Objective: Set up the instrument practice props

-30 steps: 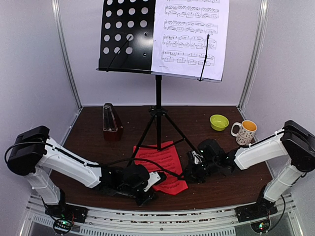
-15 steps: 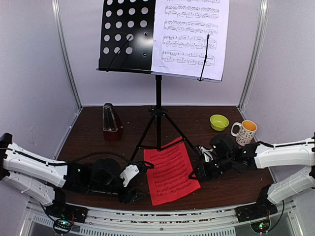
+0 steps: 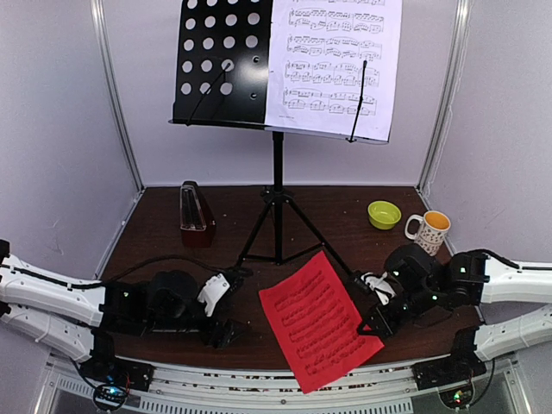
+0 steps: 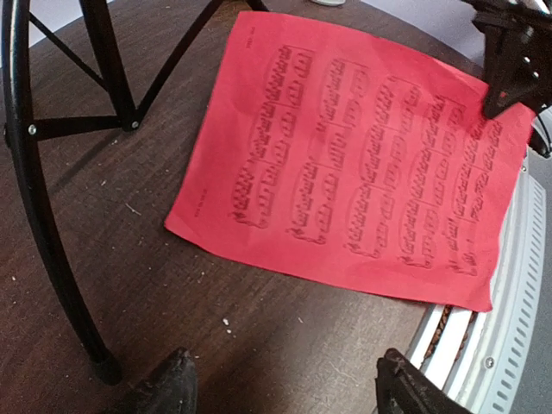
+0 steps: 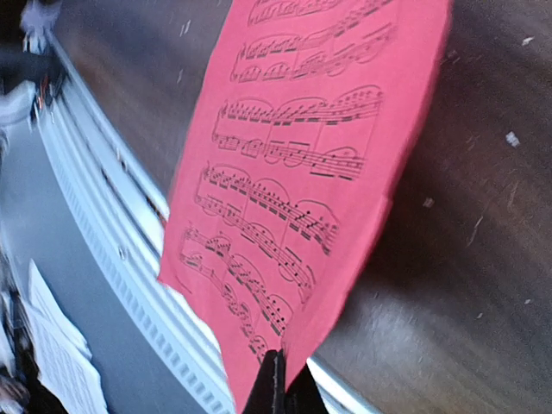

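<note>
Top external view shows us the left gripper (image 3: 229, 304) raised above the table (image 3: 155, 250), jaws wide apart and empty, the red music sheet (image 3: 319, 319) tilted over the table's near edge, and the right gripper (image 3: 373, 321) pinched tight on its right edge.

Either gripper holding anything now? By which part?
Right gripper pinches the red sheet by its right edge. Left gripper is open, holding nothing.
</note>
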